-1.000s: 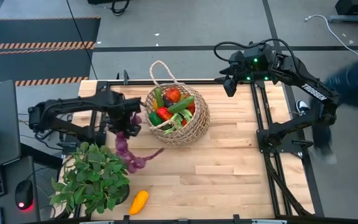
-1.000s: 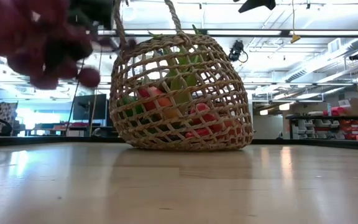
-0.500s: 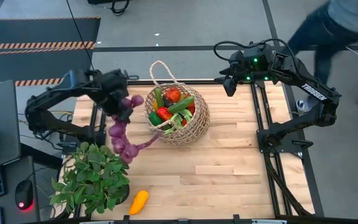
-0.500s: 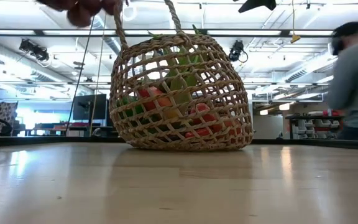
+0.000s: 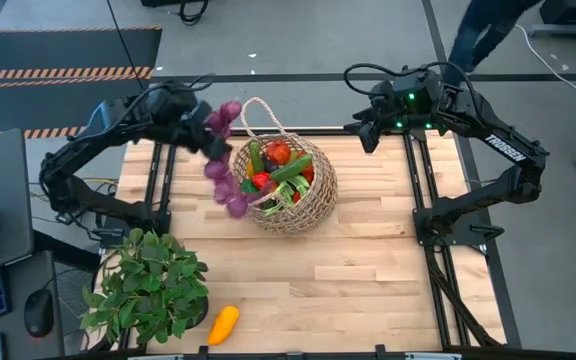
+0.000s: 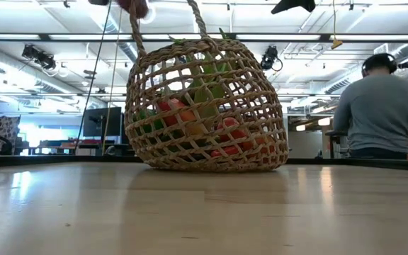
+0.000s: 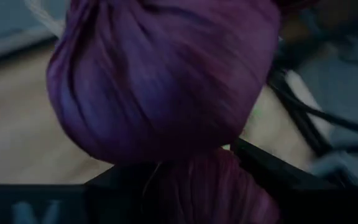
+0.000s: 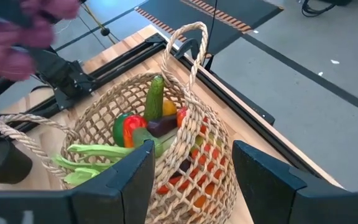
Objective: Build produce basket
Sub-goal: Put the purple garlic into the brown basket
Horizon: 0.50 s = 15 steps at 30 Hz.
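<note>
Left gripper (image 5: 200, 122) is raised above the table's far left part, just beside the basket (image 5: 286, 182), clamped partway along the purple string (image 5: 224, 165) of round bulbs. Its arm reaches in from the left edge, elbow bent high and forearm pointing toward the basket. The string hangs down from the fingers, its lower bulbs dangling against the basket's left rim, clear of the table (image 5: 368, 260). In the left wrist view one large purple bulb (image 7: 160, 74) fills the space between the dark fingers.

Right gripper (image 5: 366, 135) waits at the far right corner of the table, its fingers spread apart and aimed at the basket. The basket sits on the far middle of the table, holding a cucumber (image 8: 155, 96), red and green peppers (image 8: 127, 129) and other produce. A yellow squash (image 5: 223, 324) lies near the front edge beside a potted plant (image 5: 148, 285). A person (image 6: 380, 110) stands in the room behind.
</note>
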Each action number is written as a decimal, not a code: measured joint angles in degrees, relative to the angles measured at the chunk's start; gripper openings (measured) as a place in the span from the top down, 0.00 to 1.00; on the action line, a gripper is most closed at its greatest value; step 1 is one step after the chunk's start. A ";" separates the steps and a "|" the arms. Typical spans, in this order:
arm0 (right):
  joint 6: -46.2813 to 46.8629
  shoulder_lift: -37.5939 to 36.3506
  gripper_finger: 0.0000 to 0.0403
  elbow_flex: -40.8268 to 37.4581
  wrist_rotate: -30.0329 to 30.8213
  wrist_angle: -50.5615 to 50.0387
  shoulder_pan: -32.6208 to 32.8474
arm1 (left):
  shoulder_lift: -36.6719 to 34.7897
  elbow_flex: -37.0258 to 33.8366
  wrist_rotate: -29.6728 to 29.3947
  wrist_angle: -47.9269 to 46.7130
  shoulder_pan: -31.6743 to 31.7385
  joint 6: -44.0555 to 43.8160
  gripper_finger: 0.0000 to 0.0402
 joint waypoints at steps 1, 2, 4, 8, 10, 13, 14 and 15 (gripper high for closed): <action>0.58 0.00 0.46 0.00 0.02 0.08 0.00 | 0.58 -0.05 -2.52 0.57 0.45 0.33 0.53; 1.25 0.00 0.46 0.00 0.01 0.31 0.00 | 1.15 -0.09 -5.21 1.02 0.81 0.75 0.53; 2.51 0.00 0.46 0.00 0.02 0.46 0.00 | 2.54 -0.04 -8.76 1.44 1.27 0.84 0.53; 2.77 0.00 0.46 0.00 -1.03 0.63 0.00 | 6.68 -0.05 -9.91 1.63 2.10 0.81 0.53; 2.77 0.00 0.46 0.00 -1.19 0.63 0.02 | 8.79 -0.09 -9.83 1.75 2.10 0.81 0.52; 2.75 0.00 0.46 0.00 -1.28 0.62 0.02 | 11.50 -0.09 -9.75 2.99 1.77 0.01 0.52; 2.73 0.00 0.46 0.00 -1.29 0.61 0.02 | 12.30 -0.09 -9.75 3.41 1.66 -0.72 0.52; 2.61 0.00 0.46 0.00 -1.29 0.61 0.02 | 12.99 -0.09 -9.75 3.99 1.62 -1.21 0.52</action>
